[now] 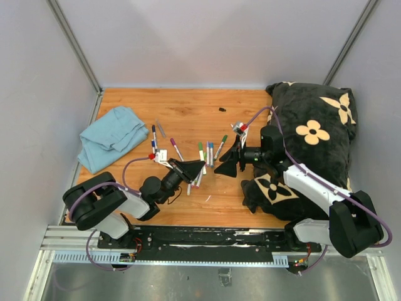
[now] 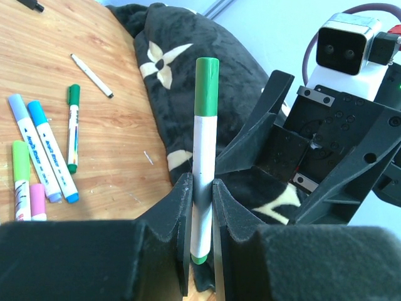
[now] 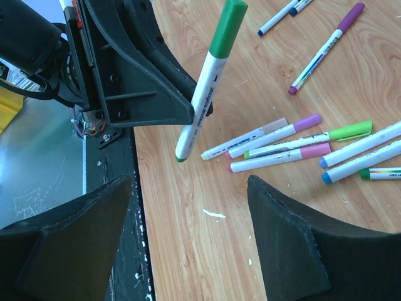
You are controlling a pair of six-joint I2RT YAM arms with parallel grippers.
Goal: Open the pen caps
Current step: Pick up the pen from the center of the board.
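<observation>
One slim white marker [image 2: 203, 150] is held level, pinched in the left pincer [image 2: 202, 194], its stubby green plastic cap [image 2: 207, 84] still on. The right pincer [image 3: 188, 194], spread wide, faces it without touching. Several capped markers [image 3: 294, 147] lie on the wooden worktop [image 1: 188, 113], so nearly everything seems left.

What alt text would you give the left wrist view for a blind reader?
The left end effector grips a white marker level, its green cap on. The open right end effector faces it, before a black flowered cushion; capped markers lie on the wooden table at left.
</observation>
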